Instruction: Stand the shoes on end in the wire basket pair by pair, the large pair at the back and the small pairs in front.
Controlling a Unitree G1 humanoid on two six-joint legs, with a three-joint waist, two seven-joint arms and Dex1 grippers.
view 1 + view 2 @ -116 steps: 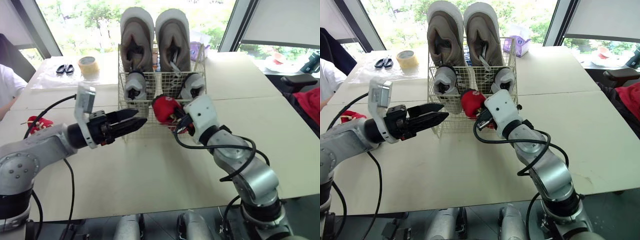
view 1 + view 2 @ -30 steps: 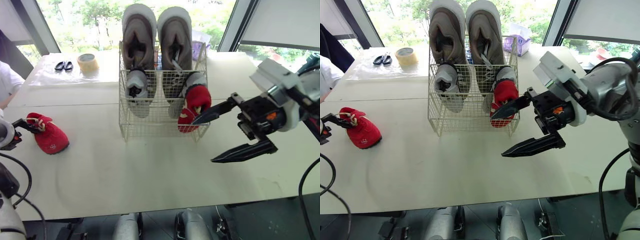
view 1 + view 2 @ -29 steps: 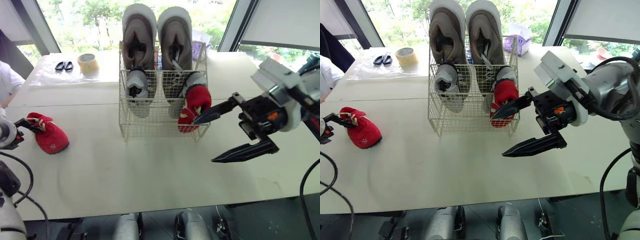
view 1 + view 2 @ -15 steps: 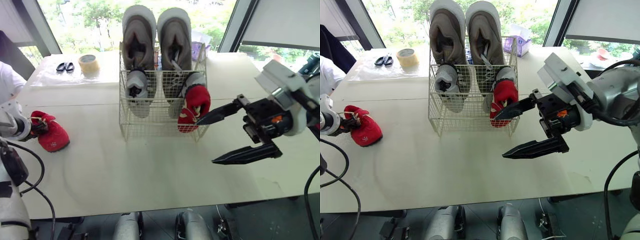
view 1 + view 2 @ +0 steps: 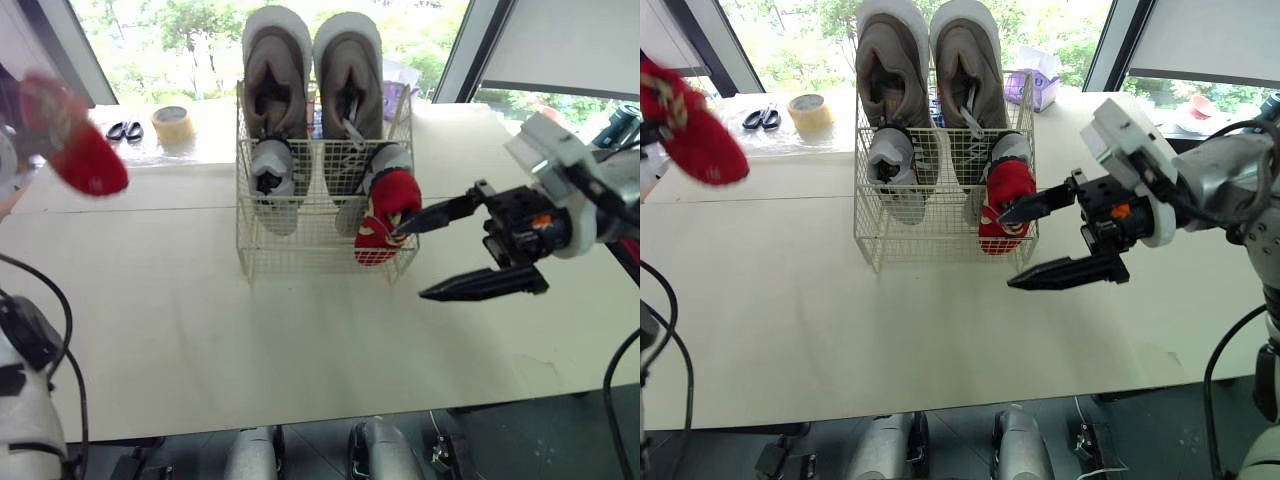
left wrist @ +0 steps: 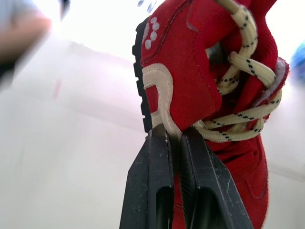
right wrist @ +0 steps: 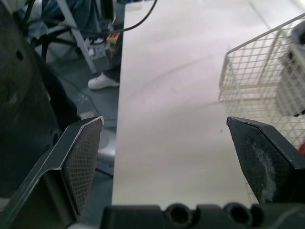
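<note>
Between the pinched-together fingers of the left end effector [image 6: 171,132] sits a red shoe [image 6: 200,81], lifted well above the table [image 5: 250,340] and well apart from the wire basket [image 5: 300,258]. Just beside the basket's front right corner, the right end effector [image 5: 410,264] gapes wide and empty, near the other red shoe [image 5: 385,210] standing on end there.

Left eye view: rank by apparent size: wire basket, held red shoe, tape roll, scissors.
1. wire basket
2. red shoe, held up by the left pincer; blurred and nearer the camera, so it looks oversized
3. tape roll
4. scissors, close to the tape roll but flatter
</note>
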